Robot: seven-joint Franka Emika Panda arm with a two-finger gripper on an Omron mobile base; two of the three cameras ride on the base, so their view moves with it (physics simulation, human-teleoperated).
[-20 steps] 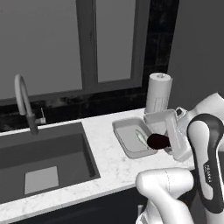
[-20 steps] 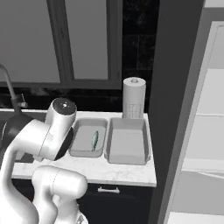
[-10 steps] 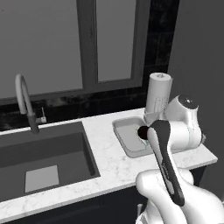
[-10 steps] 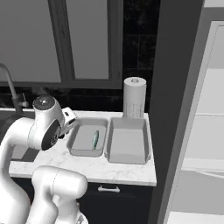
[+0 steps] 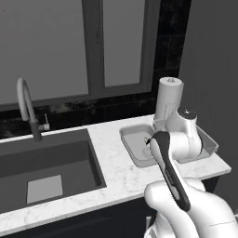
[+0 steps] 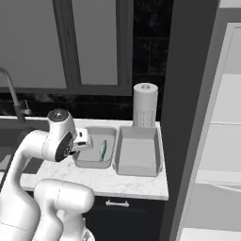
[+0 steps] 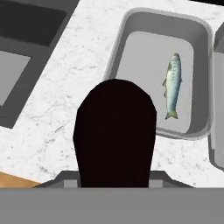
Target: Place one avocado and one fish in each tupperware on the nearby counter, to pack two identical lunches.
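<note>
A dark, almost black avocado [image 7: 114, 131] sits between my fingers, low in the middle of the hand view, and covers the tips. My gripper [image 6: 81, 140] is shut on it, above the white marble counter [image 7: 74, 83] just left of the left tupperware [image 7: 131, 26]. A silvery green fish [image 7: 173, 85] lies in that grey tupperware [image 6: 94, 162], also visible as the fish [image 6: 102, 150] in the right base view. The second tupperware [image 6: 139, 155] stands right beside it with nothing visible inside.
A paper towel roll [image 6: 145, 104] stands behind the tupperwares. A dark sink [image 5: 46, 162] with a curved faucet [image 5: 25, 107] takes up the counter's left part. A tall dark wall [image 6: 188, 94] bounds the counter on the right.
The arm has swung and turned its wrist with the avocado in hand. The avocado, seen earlier in the left base view over the tupperware, is now behind the arm there.
</note>
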